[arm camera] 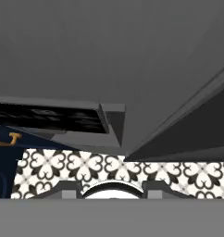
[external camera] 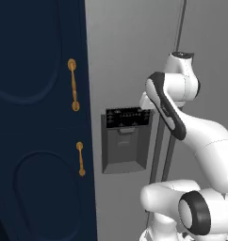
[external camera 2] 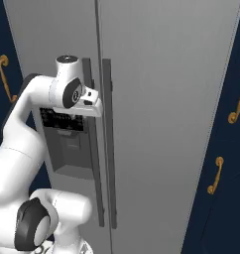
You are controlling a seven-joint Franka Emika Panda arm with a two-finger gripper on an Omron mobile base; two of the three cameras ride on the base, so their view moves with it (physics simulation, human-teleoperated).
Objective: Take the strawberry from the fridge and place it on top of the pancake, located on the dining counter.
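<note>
The fridge (external camera: 130, 47) (external camera 2: 166, 99) (arm camera: 109, 46) stands in front of me, tall and grey, with both doors closed. Its black dispenser panel (external camera: 127, 117) (external camera 2: 62, 121) (arm camera: 49, 118) sits on the left door. My gripper (external camera: 145, 101) (external camera 2: 93, 105) is close against the left door, beside its vertical handle (external camera 2: 88, 149), level with the top of the dispenser. Its fingers hold nothing. The strawberry, the pancake and the dining counter are out of view.
Navy cabinets (external camera: 40, 141) (external camera 2: 226, 149) with brass handles (external camera: 73, 84) (external camera 2: 216, 174) flank the fridge on both sides. The right door's handle (external camera 2: 108, 149) runs beside the left one. Black-and-white patterned floor (arm camera: 109, 169) lies below the doors.
</note>
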